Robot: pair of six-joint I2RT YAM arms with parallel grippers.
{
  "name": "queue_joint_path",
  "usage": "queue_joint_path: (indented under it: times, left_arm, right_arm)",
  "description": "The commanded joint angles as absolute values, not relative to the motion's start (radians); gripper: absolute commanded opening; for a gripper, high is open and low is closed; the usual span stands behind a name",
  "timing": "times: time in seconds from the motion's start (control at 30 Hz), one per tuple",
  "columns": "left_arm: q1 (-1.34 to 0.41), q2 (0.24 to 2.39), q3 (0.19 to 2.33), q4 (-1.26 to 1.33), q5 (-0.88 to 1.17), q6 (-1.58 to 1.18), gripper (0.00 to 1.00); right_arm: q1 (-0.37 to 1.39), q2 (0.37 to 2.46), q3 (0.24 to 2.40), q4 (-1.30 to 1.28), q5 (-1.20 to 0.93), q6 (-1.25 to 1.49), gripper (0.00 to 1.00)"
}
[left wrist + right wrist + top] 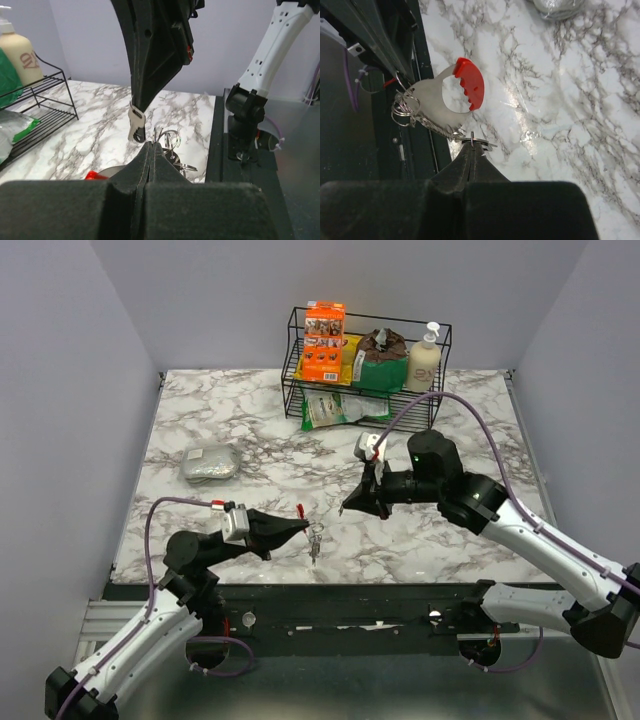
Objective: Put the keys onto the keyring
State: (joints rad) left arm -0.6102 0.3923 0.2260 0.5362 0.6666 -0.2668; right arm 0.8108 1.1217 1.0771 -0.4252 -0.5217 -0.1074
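My left gripper is shut, with the keyring poking out just past its tips. The bunch of silver rings hangs there with a short chain and a flat silver bottle opener that has a red edge. The opener is half hidden behind the left fingers. My right gripper is shut on a slim silver key. It holds the key a little above and to the right of the rings, not touching them. At the right fingertips the key shows edge-on.
A black wire rack stands at the back with an orange box, a soap bottle and a green packet. A grey pouch lies at the left. The table's dark front rail runs just below the grippers.
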Motion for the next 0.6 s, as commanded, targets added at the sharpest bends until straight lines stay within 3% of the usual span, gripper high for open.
queue_joint_path:
  times: [0.0, 0.57]
  left_arm:
    - [-0.614, 0.417, 0.169, 0.853, 0.641, -0.393, 0.0]
    - [-0.614, 0.48, 0.113, 1.118, 0.607, -0.469, 0.0]
  right_arm:
    - [0.818, 1.072, 1.061, -0.33, -0.479, -0.133, 0.01]
    - [0.816, 1.051, 1.092, -0.298, -0.6, -0.155, 0.01]
